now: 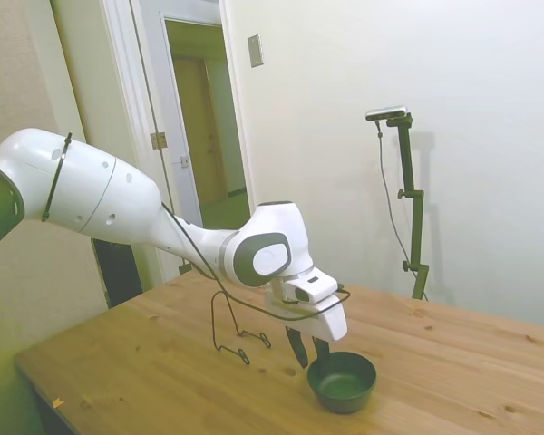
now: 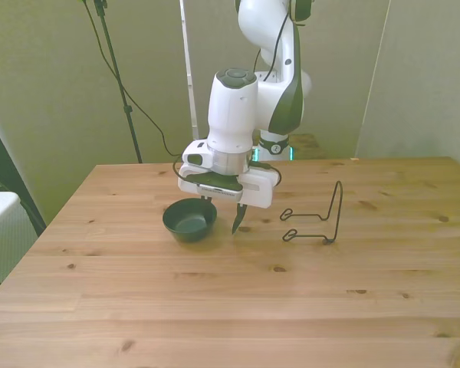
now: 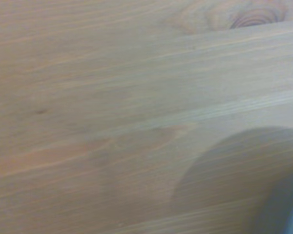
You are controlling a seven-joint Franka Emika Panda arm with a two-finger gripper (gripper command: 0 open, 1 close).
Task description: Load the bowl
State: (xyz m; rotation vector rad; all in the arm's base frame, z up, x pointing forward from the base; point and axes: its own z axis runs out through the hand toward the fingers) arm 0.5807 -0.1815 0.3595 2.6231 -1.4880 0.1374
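Note:
The small dark green bowl (image 1: 343, 381) (image 2: 189, 221) stands upright on the wooden table and holds nothing. My gripper (image 1: 307, 351) (image 2: 221, 213) hangs low over the bowl's rim on the front view's right and is open. One dark finger (image 2: 237, 221) points down just outside the bowl, close to the tabletop. The other finger (image 1: 320, 348) sits at the rim, and I cannot tell whether it touches. Nothing is held between the fingers. The wrist view shows only blurred wood grain with a dark rounded shadow (image 3: 234, 175) and a bit of a grey-blue object in the lower right corner.
A thin black wire rack (image 1: 237, 333) (image 2: 323, 221) stands on the table, on the front view's right of the gripper. The table (image 2: 230, 307) stretches wide toward its near edge in the front view. A wall and an open doorway lie behind the arm.

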